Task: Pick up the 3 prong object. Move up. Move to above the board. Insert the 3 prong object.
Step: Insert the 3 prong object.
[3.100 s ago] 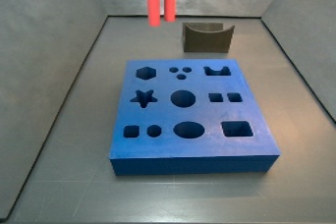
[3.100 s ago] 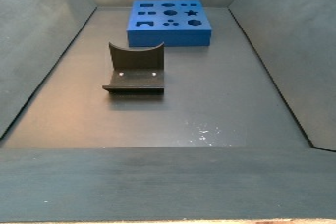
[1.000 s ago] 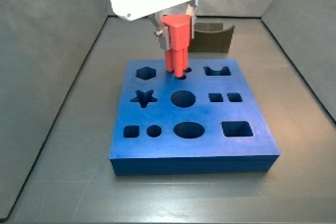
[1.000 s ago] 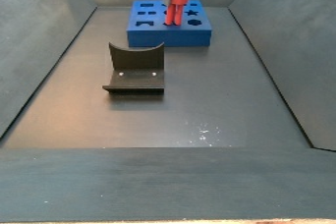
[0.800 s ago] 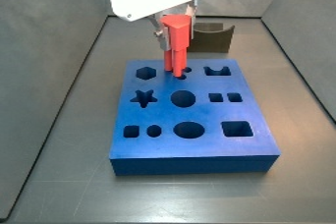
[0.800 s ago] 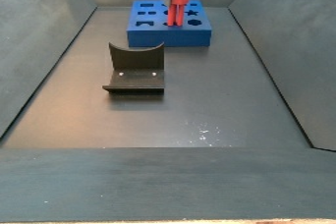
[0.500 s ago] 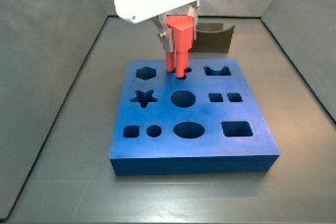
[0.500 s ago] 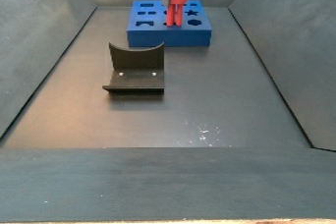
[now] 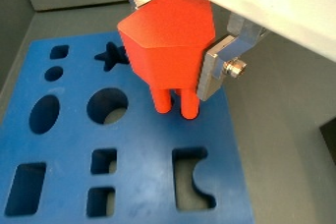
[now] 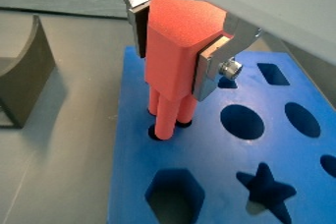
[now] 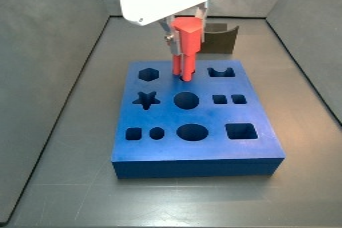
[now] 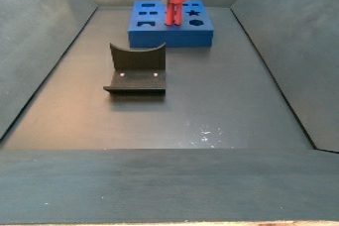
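End effector (image 11: 186, 34) hangs over the far part of the board (image 11: 201, 152), clenched on the 3 prong object (image 11: 189, 47). In both wrist views a flat silver finger (image 9: 226, 59) presses against the side of the red piece's blocky top; a second finger (image 10: 137, 14) shows on its opposite face.

3 prong object (image 9: 167, 46) upright, prongs pointing straight down from the end effector. In a wrist view the prong tips (image 10: 170, 122) are just above the small holes in the board (image 10: 217, 174) directly beneath, not yet in them. In a side view the red piece (image 12: 173, 0) stands vertical over the blue slab (image 12: 196, 36).

Cut-outs around the end effector, seen in a side view: hexagon hole (image 11: 146, 73) just to one side of the prongs, notched square hole (image 11: 221, 72) on the other side, round hole (image 11: 186, 100) and star hole (image 11: 147, 100) on the nearer row, oval hole (image 11: 194, 132) nearer still.

Dark olive-brown U-shaped block (image 11: 221, 35) stands on the grey floor (image 11: 67, 172) beyond the board, just behind the end effector in that view. In a wrist view the same block (image 10: 20, 71) sits off the board's edge, apart from the red piece.

Fixture (image 12: 134, 71), dark L-shaped bracket on a base plate, stands on the floor well apart from the end effector and board.
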